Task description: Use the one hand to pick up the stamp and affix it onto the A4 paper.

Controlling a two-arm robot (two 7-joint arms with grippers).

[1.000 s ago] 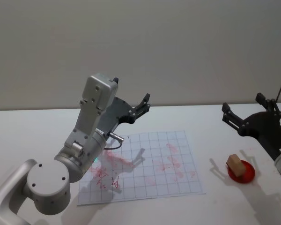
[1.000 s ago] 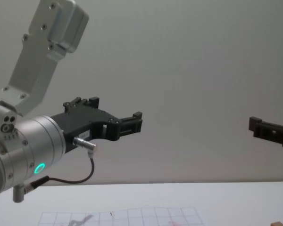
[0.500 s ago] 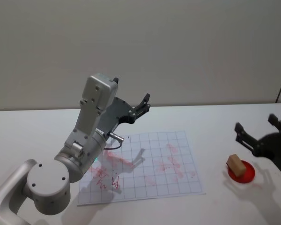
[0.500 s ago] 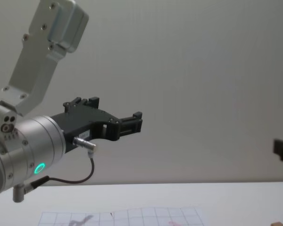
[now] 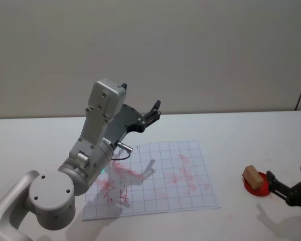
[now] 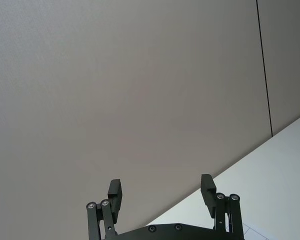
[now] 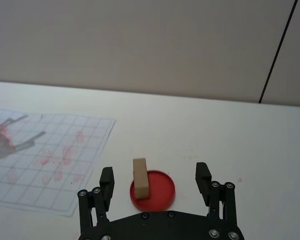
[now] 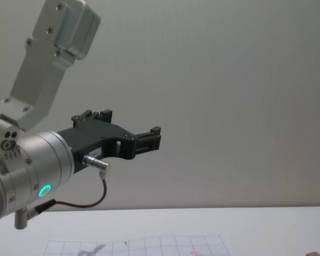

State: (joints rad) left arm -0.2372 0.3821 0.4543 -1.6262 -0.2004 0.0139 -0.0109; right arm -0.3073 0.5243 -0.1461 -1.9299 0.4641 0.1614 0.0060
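Observation:
The stamp (image 5: 250, 174) is a small light-brown wooden block standing on a red dish (image 5: 261, 187) to the right of the A4 paper (image 5: 155, 173). That paper is a gridded white sheet with pink-red marks. My right gripper (image 5: 287, 172), all black, hovers open at the table's near right, just beside the dish. In the right wrist view the stamp (image 7: 140, 178) stands ahead of the open right gripper (image 7: 155, 172), apart from both fingers. My left gripper (image 5: 155, 109) is raised above the paper's far left, open and holding nothing.
The red dish (image 7: 162, 192) lies on the white table (image 5: 231, 130), a short gap from the paper's (image 7: 45, 150) right edge. The left arm's silver wrist (image 8: 37, 170) with a green ring light hangs over the paper's left part. A plain wall stands behind.
My right gripper has dropped and pulled toward the near right, leaving the chest view, and now sits low beside the dish. The left arm, stamp and paper have not moved.

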